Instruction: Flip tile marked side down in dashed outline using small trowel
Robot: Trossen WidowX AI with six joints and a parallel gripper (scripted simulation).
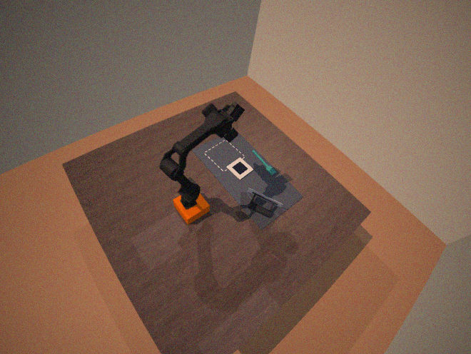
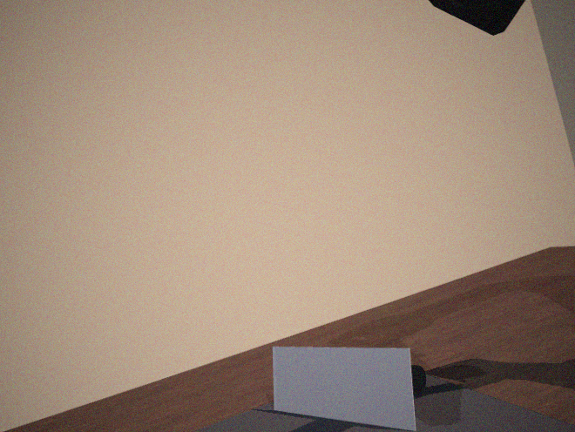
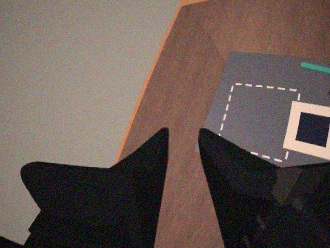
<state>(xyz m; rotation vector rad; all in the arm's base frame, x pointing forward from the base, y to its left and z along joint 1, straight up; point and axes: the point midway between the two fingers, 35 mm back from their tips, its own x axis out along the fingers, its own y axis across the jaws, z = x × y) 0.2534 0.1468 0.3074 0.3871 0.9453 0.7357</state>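
From the top, see a teal trowel near a square white tile with a dark middle, mostly outside the dashed box.

From outside, see a flat grey panel standing up.

From the wrist, see the black claw, a little open, holding nothing.

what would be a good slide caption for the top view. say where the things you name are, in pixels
Arm poised above the mat [image 1: 281, 195], with the tile [image 1: 230, 167] marked side up beside the dashed outline [image 1: 214, 147] and the teal trowel [image 1: 262, 161] lying nearby
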